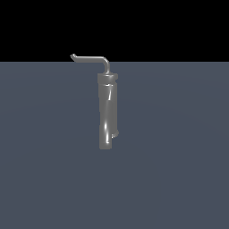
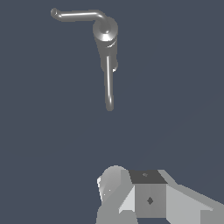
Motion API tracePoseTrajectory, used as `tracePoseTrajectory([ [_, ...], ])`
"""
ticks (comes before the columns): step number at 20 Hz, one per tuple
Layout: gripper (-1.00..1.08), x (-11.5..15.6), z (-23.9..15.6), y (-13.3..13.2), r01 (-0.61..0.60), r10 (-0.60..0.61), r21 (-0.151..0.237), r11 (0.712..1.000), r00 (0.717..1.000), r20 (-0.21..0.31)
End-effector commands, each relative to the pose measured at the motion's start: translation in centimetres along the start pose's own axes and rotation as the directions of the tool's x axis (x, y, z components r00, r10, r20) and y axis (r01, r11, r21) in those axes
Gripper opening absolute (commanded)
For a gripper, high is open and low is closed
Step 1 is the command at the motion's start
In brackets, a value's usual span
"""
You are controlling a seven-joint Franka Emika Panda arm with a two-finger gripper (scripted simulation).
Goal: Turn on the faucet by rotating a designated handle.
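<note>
The faucet [image 1: 107,112] stands upright on the floor [image 1: 179,156], its long axis vertical, with the handle [image 1: 91,58] branching from its top and running level toward the exterior view's left, ending in a small upturned tip. In the wrist view the gripper [image 2: 144,197] is well apart from the faucet [image 2: 106,33], touching nothing; the handle [image 2: 76,16] lies farther off than the body. The coming move likely turns on reaching that thin rod (not the thick cylinder). The arm is absent from the exterior view. The gripper is cut off at the frame edge, its fingertips hidden, so I cannot tell whether it is wide or narrow.
</note>
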State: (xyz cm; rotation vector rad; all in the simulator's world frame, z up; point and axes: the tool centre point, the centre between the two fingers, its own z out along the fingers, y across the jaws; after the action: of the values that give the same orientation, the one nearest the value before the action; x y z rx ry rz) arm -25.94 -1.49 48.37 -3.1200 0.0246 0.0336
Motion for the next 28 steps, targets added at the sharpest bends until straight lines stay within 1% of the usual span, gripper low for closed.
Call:
tracePoseTrajectory([
  [1,-1.0,0.0,0.0,0.0,0.0,0.0,0.0,1.0,1.0,0.0],
  [12,-1.0,0.2,0.3,1.7,-0.05,0.05,-0.023,0.999,0.999,0.016],
  [20,-1.0,0.6,0.3,1.5,-0.065,0.065,-0.017,0.998,0.998,0.015],
  [28,-1.0,2.6,0.6,1.0,-0.141,0.141,0.002,0.99,0.99,0.016],
])
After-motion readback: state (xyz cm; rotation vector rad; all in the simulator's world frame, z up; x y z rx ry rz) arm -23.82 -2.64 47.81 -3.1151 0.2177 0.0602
